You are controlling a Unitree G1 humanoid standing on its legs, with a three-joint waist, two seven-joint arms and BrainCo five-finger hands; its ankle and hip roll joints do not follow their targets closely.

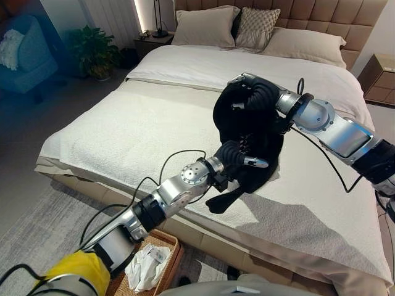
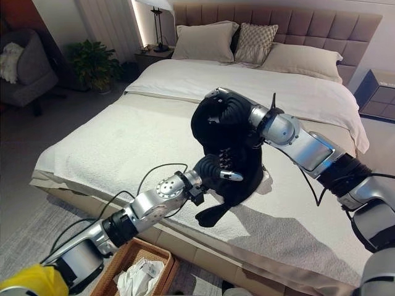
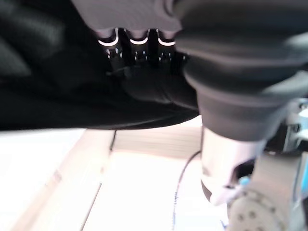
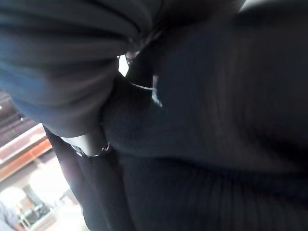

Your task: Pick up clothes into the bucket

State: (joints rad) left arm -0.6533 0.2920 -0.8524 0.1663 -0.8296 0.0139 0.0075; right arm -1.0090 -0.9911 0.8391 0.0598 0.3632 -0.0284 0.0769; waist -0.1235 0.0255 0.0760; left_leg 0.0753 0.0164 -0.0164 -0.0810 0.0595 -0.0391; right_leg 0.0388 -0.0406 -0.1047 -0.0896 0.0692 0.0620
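bed (image 1: 136,132): white cover, pillows (image 1: 247,28) at headboard | black garment (image 2: 231,157) lifted above bed's near edge | right hand (image 2: 225,108) clutching its top, left hand (image 2: 219,168) open at lower folds | wicker basket (image 2: 133,256) on floor below bed edge

black garment (image 1: 250,145): soft matt knit cloth, finely ribbed. bed cover (image 1: 123,135): cream, nubby towel-like weave. headboard (image 1: 308,15): padded quilted upholstery. basket (image 2: 123,262): woven wicker, crumpled white cloth (image 1: 145,266) inside. hand covers: dark ribbed rubber.

No readable text, labels or numbers anywhere (no signs either)
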